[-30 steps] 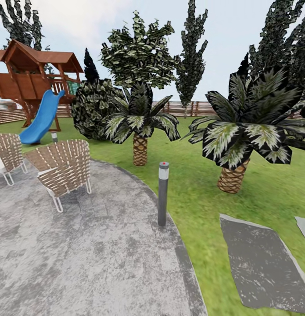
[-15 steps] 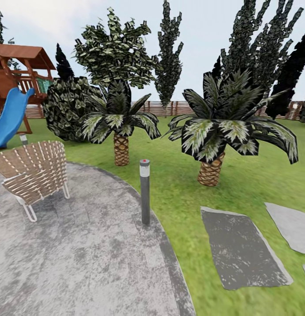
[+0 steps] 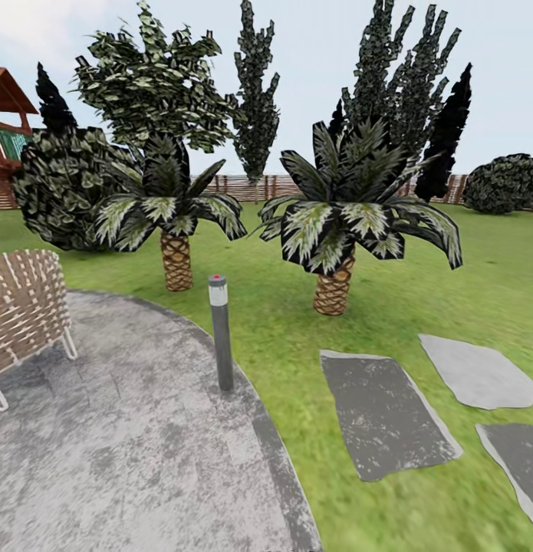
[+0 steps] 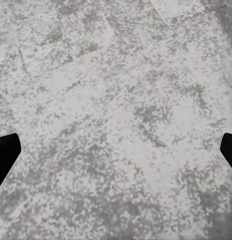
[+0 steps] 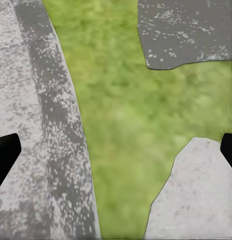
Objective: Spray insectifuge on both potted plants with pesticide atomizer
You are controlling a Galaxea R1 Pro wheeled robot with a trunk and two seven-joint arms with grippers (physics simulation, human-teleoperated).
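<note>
Bright, flat daylight, no cast shadows, wrist views perhaps slightly blurred

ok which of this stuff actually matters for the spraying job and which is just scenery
Job:
- green lawn of the garden
- left claw, spread wide, nothing between its fingers
- right claw, the same

The atomizer and potted plants aren't visible here.

Scenery:
- two scaly-trunked palms
- grey bollard light
- woven wicker chair
- dark grey stepping stone
- mottled grey paved round

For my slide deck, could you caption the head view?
Paved round with bollard light, two palms and stepping stones on lawn.
</note>
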